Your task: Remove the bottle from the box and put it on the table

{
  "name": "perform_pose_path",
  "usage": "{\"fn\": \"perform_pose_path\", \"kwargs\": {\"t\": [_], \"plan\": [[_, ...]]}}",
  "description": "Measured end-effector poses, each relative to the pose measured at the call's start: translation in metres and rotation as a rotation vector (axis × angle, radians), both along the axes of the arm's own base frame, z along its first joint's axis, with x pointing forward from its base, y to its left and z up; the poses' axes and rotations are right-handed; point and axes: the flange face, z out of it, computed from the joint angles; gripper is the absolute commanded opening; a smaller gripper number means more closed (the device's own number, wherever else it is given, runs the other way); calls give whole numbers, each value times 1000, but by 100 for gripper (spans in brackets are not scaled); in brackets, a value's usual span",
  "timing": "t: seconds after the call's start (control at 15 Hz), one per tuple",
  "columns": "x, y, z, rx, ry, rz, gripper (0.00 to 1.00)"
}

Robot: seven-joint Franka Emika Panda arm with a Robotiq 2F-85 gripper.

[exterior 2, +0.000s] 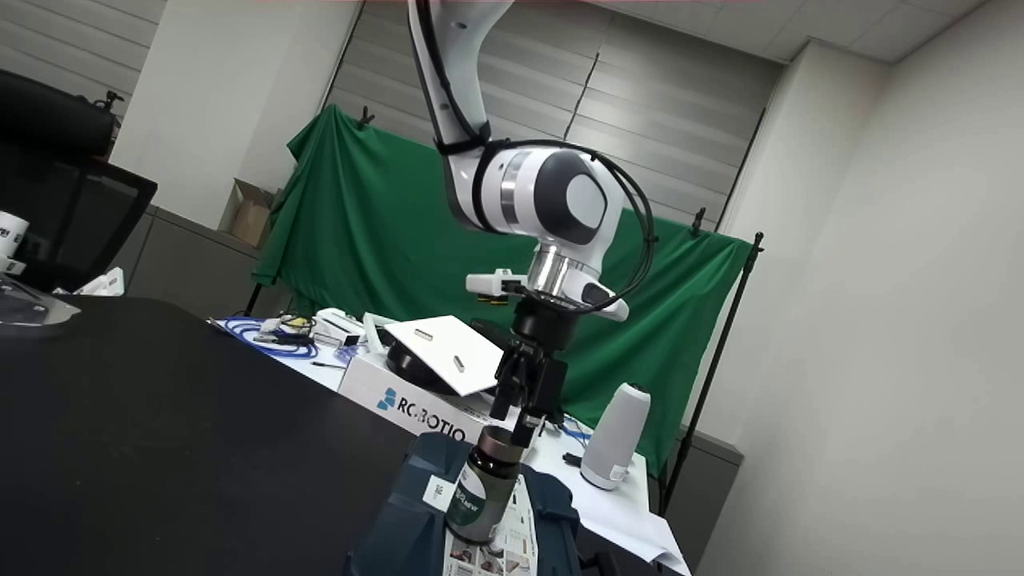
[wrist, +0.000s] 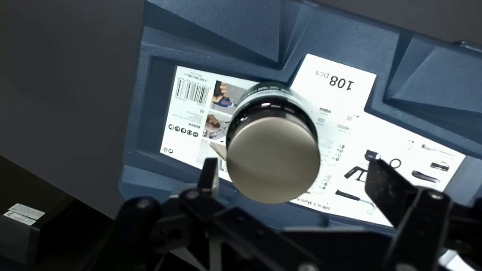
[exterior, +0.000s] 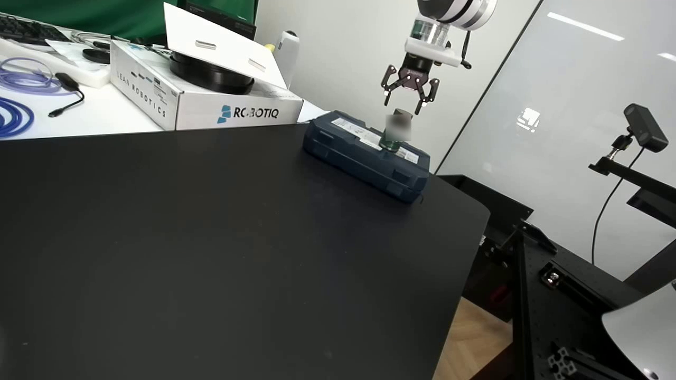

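Bottle (exterior 2: 486,490), glossy, cylindrical, atop faceted navy box (exterior: 364,164)

White panel (exterior: 570,79) — glare | bottle (exterior: 397,129) — midsection blurred (in an exterior view)

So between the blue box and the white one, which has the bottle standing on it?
The low navy-blue box, beneath the open fingers: the bottle stands on top, while the white ROBOTIQ box carries a black round object instead.
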Motion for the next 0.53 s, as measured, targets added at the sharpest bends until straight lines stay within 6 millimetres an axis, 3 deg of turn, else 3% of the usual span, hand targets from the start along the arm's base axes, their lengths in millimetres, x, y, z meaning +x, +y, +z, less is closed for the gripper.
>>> {"fn": "perform_pose_path", "kwargs": {"t": [0.27, 0.33, 0.4, 0.53], "plan": [[0, 0, -9, -1, 5, 0, 100], [0, 0, -11, 0, 6, -1, 90], [0, -1, -13, 1, 6, -3, 74], [1, -2, -16, -5, -8, -5, 60]]}}
